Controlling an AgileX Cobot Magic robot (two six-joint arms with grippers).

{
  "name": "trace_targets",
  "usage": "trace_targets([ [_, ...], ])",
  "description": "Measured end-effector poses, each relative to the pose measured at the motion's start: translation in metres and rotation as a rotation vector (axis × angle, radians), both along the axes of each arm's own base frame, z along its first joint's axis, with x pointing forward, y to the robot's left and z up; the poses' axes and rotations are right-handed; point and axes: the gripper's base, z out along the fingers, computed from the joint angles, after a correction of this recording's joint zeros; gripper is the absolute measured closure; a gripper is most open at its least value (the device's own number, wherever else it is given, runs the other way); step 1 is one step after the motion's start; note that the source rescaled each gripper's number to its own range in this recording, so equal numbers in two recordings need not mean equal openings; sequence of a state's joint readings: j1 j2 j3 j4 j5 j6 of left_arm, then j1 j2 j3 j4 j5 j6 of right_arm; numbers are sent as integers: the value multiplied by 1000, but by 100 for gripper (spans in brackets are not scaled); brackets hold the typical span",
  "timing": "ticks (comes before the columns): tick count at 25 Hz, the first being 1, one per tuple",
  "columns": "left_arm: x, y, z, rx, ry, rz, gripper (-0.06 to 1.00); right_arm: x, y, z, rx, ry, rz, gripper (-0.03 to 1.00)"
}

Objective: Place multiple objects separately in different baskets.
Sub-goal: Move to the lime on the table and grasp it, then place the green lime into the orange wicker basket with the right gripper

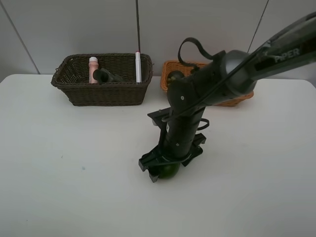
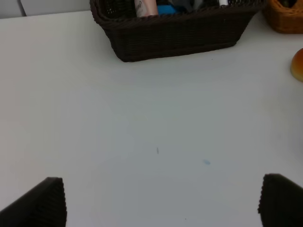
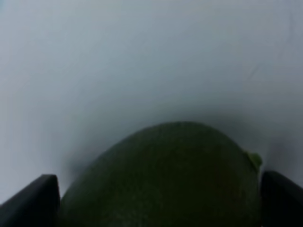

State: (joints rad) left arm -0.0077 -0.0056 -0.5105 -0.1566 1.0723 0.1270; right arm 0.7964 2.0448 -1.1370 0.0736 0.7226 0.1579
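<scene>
The green fruit lies on the white table near the middle. My right gripper is down over it, jaws wide, one finger on each side. In the right wrist view the green fruit fills the gap between the fingertips. The dark brown basket holds the pink white-capped bottle, the dark green pump bottle and the white marker. The light orange basket is partly hidden behind my right arm. My left gripper is open and empty above bare table.
An orange-yellow fruit shows at the edge of the left wrist view, near the dark basket and the light basket. A dark round thing lies in the light basket. A wall runs behind the table.
</scene>
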Motion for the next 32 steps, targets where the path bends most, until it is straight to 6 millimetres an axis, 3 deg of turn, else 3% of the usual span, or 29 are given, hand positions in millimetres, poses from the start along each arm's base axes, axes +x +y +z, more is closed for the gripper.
trace_targets([
  [3,0,0,0,0,0,0,-6,-1,0,-1,-6,8,-1,89],
  [13,0,0,0,0,0,0,-6,-2,-2,0,-16,24,-3,89],
  [16,0,0,0,0,0,0,-6,-1,-3,16,-25,10,24,89],
  [18,0,0,0,0,0,0,-6,7,-1,40,-18,-67,66,89],
  [22,0,0,0,0,0,0,-6,50,-9,90,-11,-227,52,89],
  [27,0,0,0,0,0,0,-6,126,-60,132,27,-369,-113,89],
  [30,0,0,0,0,0,0,-6,167,-96,142,90,-430,-235,89],
  [32,0,0,0,0,0,0,-6,189,-115,135,135,-436,-293,89],
])
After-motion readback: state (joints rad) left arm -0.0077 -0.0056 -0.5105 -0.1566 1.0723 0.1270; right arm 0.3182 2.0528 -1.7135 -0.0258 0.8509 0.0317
